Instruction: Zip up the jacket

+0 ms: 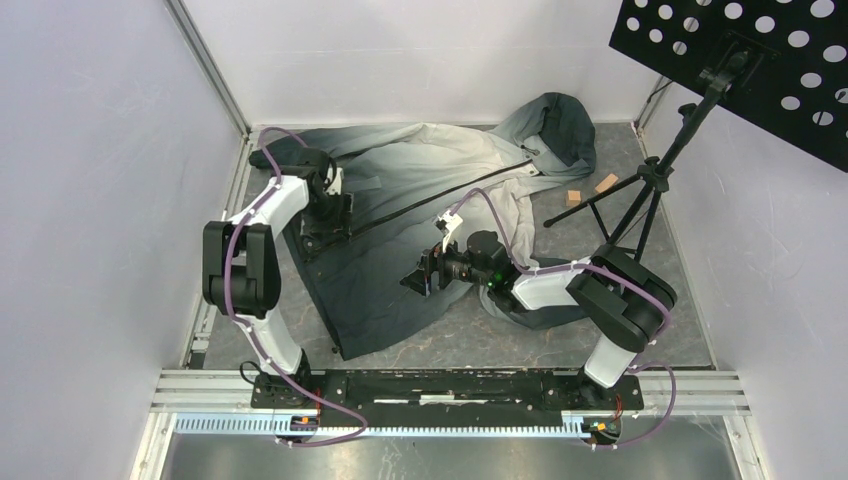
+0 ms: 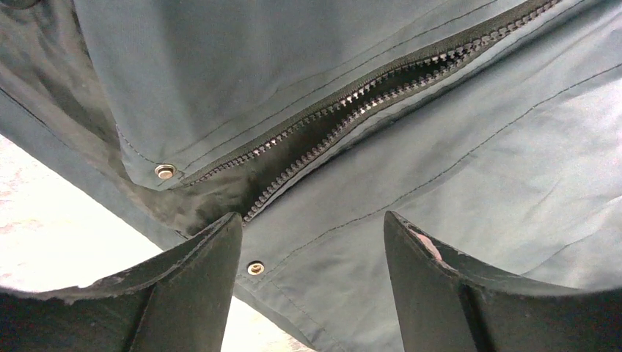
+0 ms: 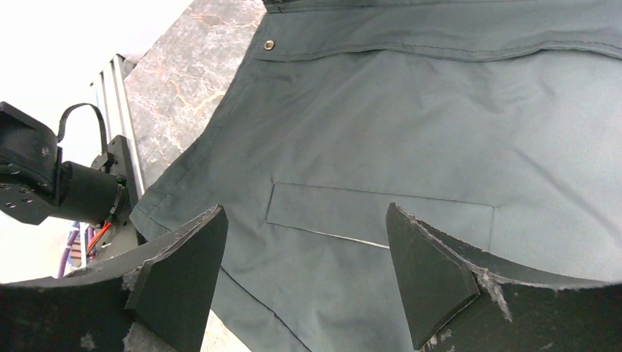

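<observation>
The jacket (image 1: 420, 200) lies spread on the table, dark teal-grey at the hem fading to pale grey toward the hood at the back right. Its dark zipper (image 1: 430, 200) runs diagonally and its lower end gapes open in the left wrist view (image 2: 330, 125). My left gripper (image 1: 325, 225) is open and empty, hovering over the jacket's bottom hem by the zipper's lower end and two metal snaps (image 2: 255, 268). My right gripper (image 1: 415, 278) is open and empty above the jacket's front panel near a pocket flap (image 3: 374, 220).
A black tripod stand (image 1: 640, 190) with a perforated panel stands at the right. Two small wooden blocks (image 1: 590, 190) lie by the hood. White walls enclose the table. The metal rail (image 1: 450, 390) runs along the near edge.
</observation>
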Action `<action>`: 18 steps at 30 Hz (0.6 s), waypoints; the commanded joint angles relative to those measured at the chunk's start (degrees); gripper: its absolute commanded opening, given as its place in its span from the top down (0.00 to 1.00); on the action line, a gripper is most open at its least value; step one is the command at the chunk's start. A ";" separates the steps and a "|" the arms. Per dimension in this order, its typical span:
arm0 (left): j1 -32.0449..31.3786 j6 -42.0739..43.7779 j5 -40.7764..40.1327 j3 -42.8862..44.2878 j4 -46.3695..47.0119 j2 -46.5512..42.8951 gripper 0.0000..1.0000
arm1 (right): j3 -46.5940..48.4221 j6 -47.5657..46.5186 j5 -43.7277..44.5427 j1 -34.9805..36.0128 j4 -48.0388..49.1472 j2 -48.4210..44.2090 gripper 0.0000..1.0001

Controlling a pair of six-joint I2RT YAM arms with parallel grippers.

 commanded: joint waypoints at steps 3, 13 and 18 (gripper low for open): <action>0.00 2.69 1.26 0.58 -1.01 2.33 0.28 | -0.12 0.69 -2.71 -0.12 5.37 -0.46 0.14; 0.05 2.49 1.39 1.11 -1.53 5.28 0.44 | -0.01 2.43 -3.59 -0.11 6.81 1.05 0.14; -0.22 2.38 -0.33 0.69 -0.50 2.28 0.37 | -0.27 3.57 -4.19 -0.11 7.93 1.14 0.15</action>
